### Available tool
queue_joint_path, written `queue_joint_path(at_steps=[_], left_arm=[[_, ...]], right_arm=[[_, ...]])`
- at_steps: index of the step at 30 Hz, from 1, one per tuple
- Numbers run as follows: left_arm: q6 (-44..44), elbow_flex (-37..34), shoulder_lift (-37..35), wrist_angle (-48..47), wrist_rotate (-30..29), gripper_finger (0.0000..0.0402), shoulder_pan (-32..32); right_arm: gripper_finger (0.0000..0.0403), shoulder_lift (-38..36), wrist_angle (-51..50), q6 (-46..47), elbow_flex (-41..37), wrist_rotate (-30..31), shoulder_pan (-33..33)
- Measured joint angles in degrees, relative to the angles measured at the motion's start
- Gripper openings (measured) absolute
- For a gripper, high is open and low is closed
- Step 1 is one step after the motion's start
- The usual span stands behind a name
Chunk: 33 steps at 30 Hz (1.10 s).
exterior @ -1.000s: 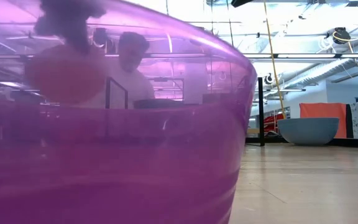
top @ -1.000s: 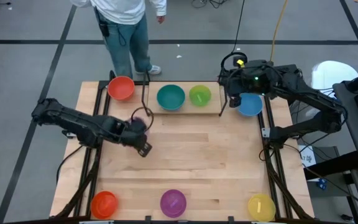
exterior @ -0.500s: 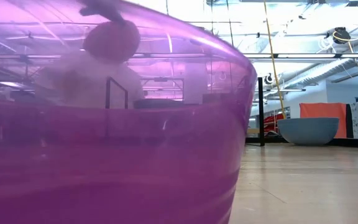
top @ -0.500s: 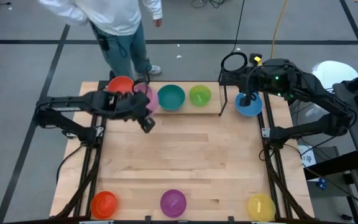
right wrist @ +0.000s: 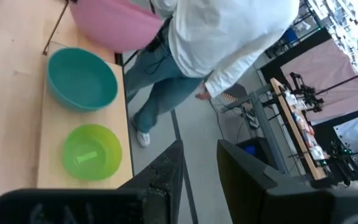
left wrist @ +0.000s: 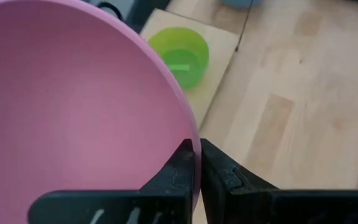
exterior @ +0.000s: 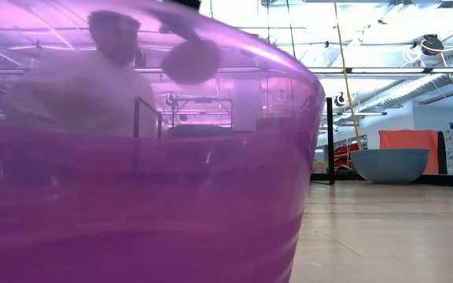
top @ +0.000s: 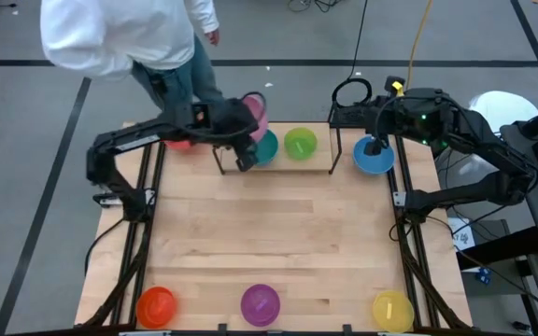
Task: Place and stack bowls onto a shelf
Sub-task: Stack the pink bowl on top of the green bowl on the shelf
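My left gripper (left wrist: 196,163) is shut on the pink bowl (top: 256,113) and carries it in the air over the teal bowl (top: 267,149). The teal bowl and the green bowl (top: 300,143) stand on the light-wood shelf (top: 320,163) at the table's far edge. The red bowl (top: 179,142) sits left of the shelf, partly hidden by the arm. My right gripper (right wrist: 201,171) is open above the blue bowl (top: 375,159), which rests on the table right of the shelf. The orange (top: 155,306), purple (top: 261,303) and yellow (top: 392,310) bowls stand along the near edge. My left gripper pinches the pink bowl's rim (left wrist: 190,134), one finger inside the bowl and one outside. The bowl is lifted clear and tilted, its hollow facing the wrist camera. My right gripper stands over the blue bowl; whether it touches it I cannot tell.
A person in a white top and jeans (top: 129,37) stands just beyond the table's far left corner. Thin black uprights (top: 332,149) rise at the shelf's ends. The purple bowl (exterior: 132,173) fills most of the low view. Bare wood lies in the table's middle (top: 269,224).
My left gripper has carried the pink bowl from the table's left middle up, toward the far edge and to the right, ending over the teal bowl on the shelf. The person has shifted toward the left.
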Motion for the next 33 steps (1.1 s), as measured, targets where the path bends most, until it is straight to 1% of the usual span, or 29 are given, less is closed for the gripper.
queue_joint_path(at_steps=[3,6,10,15,20,25,33], left_arm=[[2.72,0.84,3.73,-0.38,2.09,0.0010,1.06],[3.20,0.15,6.89,-1.43,3.92,0.0010,2.06],[3.96,-0.38,10.18,-1.56,4.72,0.0010,3.08],[4.62,-0.38,12.56,-1.23,4.94,0.0010,4.57],[5.21,-0.38,14.44,-1.22,7.13,0.0010,5.91],[5.57,-0.38,14.96,-0.23,7.25,0.0010,6.49],[5.19,-0.44,16.97,-2.67,7.29,0.0010,7.55]], right_arm=[[0.0093,0.01,-0.98,0.00,0.00,0.02,0.00],[0.0093,0.02,-1.90,0.00,0.00,0.01,0.00],[0.0093,0.02,-2.26,0.00,0.00,0.02,0.00],[0.0093,0.00,-2.39,0.00,0.00,0.03,0.00],[0.0093,0.00,-2.59,0.00,0.00,0.03,0.00],[0.0093,0.00,-3.97,0.00,0.00,0.03,0.00],[0.0093,0.00,-4.62,0.00,0.00,0.03,0.00]])
